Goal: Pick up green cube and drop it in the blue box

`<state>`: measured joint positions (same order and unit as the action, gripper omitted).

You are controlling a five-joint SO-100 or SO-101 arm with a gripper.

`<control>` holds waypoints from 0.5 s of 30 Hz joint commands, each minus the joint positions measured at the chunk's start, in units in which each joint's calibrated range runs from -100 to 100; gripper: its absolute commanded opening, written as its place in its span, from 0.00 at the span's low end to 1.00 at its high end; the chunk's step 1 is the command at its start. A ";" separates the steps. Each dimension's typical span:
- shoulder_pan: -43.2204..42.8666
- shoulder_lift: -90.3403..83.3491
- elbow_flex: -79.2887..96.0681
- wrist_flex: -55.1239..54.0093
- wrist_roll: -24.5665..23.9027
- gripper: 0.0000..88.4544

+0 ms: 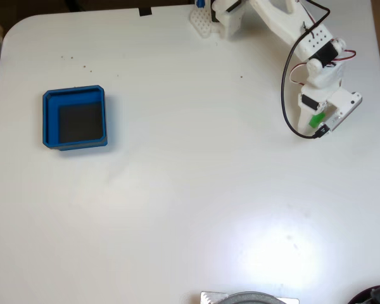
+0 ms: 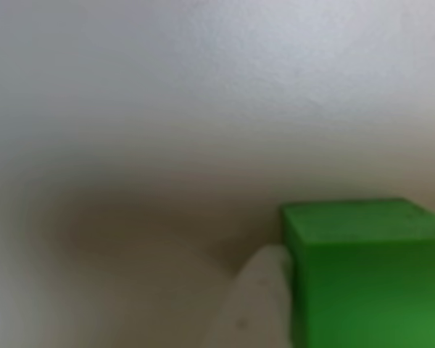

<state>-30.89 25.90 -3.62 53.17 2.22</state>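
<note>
The green cube (image 1: 316, 120) shows as a small green patch inside my white gripper (image 1: 318, 124) at the right side of the table in the fixed view. In the other view the green cube (image 2: 366, 272) looms large at the lower right, with one white finger (image 2: 255, 304) beside its left face. The second finger is hidden beyond the cube. The gripper is part open around the cube, low over the white table. The blue box (image 1: 49, 120), open-topped with a dark floor, stands far off at the table's left side with nothing in it.
The arm's base (image 1: 228, 16) sits at the top edge of the white table (image 1: 190, 190), with a black cable (image 1: 285, 95) looping beside the wrist. A grey round object (image 1: 250, 297) pokes in at the bottom edge. Bare tabletop stretches between gripper and box.
</note>
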 commanded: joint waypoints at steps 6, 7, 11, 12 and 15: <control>0.28 -1.15 -2.84 -0.29 0.15 0.41; 0.28 -1.15 -2.84 -0.29 0.15 0.41; 0.05 -0.98 -2.84 -0.29 0.15 0.41; 0.05 -1.07 -2.84 -0.37 0.15 0.41; 0.05 -1.15 -2.84 -0.37 0.15 0.41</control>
<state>-30.89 25.90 -3.62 53.17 2.22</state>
